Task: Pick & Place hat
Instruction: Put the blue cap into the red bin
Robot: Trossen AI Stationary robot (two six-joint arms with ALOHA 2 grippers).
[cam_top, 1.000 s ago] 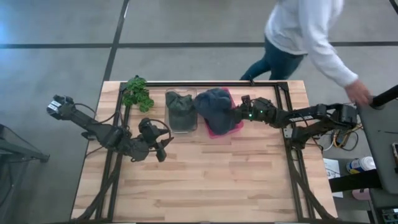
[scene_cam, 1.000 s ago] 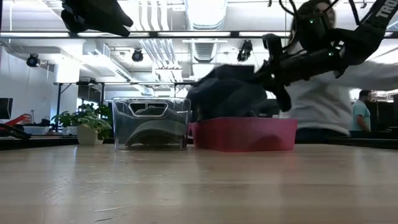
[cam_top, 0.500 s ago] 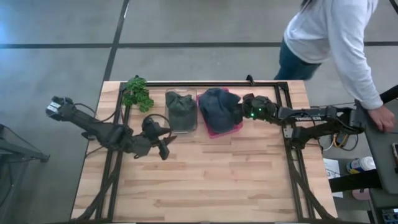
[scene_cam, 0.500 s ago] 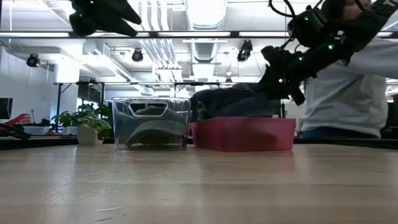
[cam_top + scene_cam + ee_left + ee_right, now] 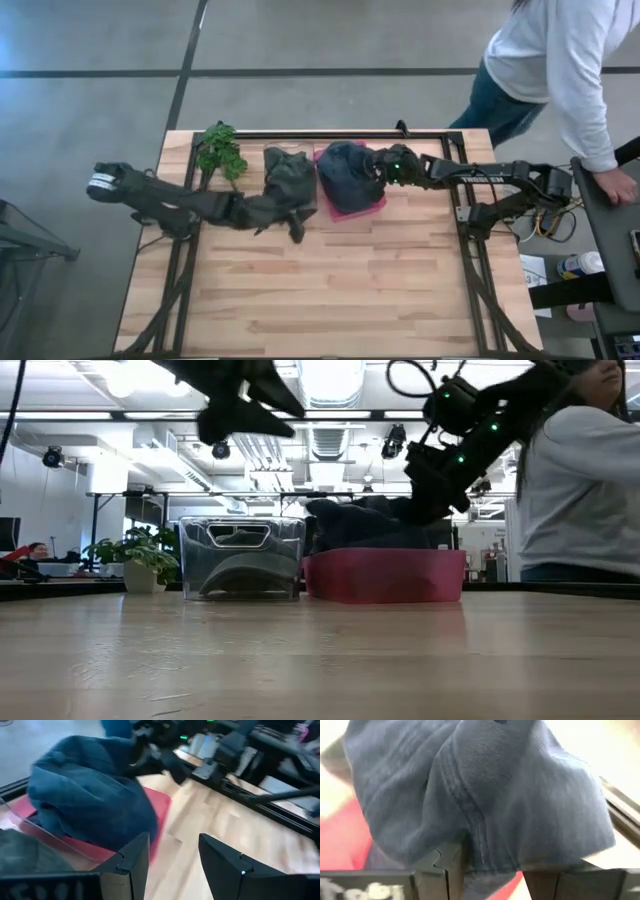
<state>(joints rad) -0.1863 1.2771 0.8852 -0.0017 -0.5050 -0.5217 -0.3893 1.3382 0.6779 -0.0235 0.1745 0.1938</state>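
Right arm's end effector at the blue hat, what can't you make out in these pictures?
- Right end effector, high view: its fingertips are buried in the dark blue fabric hat.
- Right wrist view: the hat's cloth fills the picture, hiding most of the red plastic bin.
- Low view: the bin's wall hides the hat's underside.
- Left end effector: open in its wrist view, but blurred dark against the clear plastic bin from above.

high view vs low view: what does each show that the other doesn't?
High view only: the table's full wooden top and the green hat's top. Low view only: the ceiling lights and room behind, and the clear bin's side wall. Both: the blue hat in the red bin, the right gripper at it, the plant.
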